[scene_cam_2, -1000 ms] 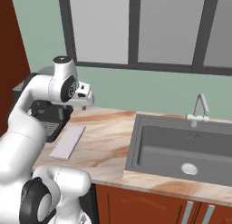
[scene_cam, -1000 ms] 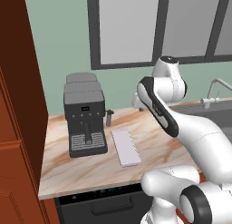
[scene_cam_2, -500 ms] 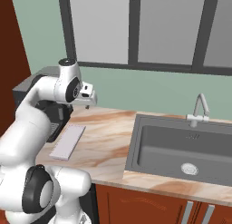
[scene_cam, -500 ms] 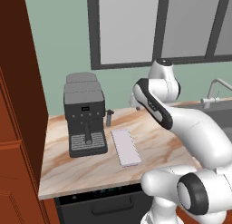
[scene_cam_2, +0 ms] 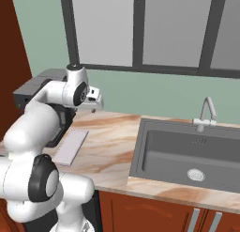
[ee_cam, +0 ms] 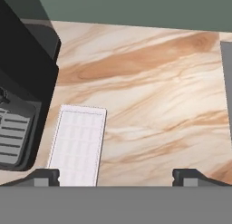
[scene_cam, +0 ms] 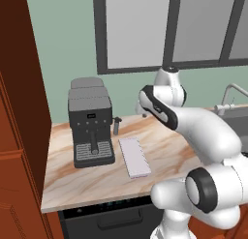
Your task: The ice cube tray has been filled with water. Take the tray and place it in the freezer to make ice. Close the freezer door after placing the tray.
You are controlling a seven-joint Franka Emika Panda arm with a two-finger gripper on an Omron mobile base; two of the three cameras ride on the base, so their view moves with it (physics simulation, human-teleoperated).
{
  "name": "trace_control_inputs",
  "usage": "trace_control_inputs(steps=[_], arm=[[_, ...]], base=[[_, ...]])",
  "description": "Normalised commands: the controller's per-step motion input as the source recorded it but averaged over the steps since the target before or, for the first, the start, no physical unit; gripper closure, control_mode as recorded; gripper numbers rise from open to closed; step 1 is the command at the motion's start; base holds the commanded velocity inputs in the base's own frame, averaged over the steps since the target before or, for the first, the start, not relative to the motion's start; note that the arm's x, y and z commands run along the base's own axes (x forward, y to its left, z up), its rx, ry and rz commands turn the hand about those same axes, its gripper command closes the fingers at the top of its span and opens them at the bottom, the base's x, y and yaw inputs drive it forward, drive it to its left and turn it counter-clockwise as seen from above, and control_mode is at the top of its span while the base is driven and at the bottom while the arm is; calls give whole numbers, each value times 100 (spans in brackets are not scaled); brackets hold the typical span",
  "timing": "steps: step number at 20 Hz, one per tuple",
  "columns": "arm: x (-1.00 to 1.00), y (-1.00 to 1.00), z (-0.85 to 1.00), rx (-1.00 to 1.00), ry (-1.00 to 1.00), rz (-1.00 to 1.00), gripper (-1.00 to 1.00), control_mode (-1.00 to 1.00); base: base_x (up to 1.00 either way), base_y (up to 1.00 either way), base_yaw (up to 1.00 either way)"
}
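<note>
The ice cube tray (scene_cam: 134, 156) is a thin pale rectangle with a faint grid. It lies flat on the marble counter, just right of the black coffee machine (scene_cam: 90, 122). My gripper (scene_cam: 141, 110) hangs well above the counter, behind the tray and slightly to its right, pointing down. In the hand view the tray (ee_cam: 78, 143) sits at the lower left, close to the left fingertip (ee_cam: 45, 177). The gripper (ee_cam: 117, 177) is open, its tips wide apart over bare marble with nothing between them. From the right, the tray (scene_cam_2: 70, 145) shows beside my arm, below the gripper (scene_cam_2: 95, 106). The freezer and its door are out of view.
A red-brown wooden cabinet (scene_cam: 19, 117) walls off the counter's left end. A steel sink (scene_cam_2: 187, 151) with a faucet (scene_cam_2: 206, 114) takes up the right side. Bare marble (scene_cam_2: 112, 142) lies between tray and sink. A window runs along the back wall.
The arm has reached a little forward toward the back wall, bringing the hand slightly lower. The tray and coffee machine have not moved.
</note>
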Motion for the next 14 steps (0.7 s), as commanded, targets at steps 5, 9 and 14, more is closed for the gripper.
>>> trace_control_inputs(steps=[5, 9, 14], arm=[[22, 1, -28, 0, 0, 0, -100, -100], [17, 0, -26, 0, 0, 0, -100, -100], [15, 1, -24, 0, 0, 0, -100, -100]], base=[[0, 0, 0], [0, 0, 0], [0, 0, 0]])
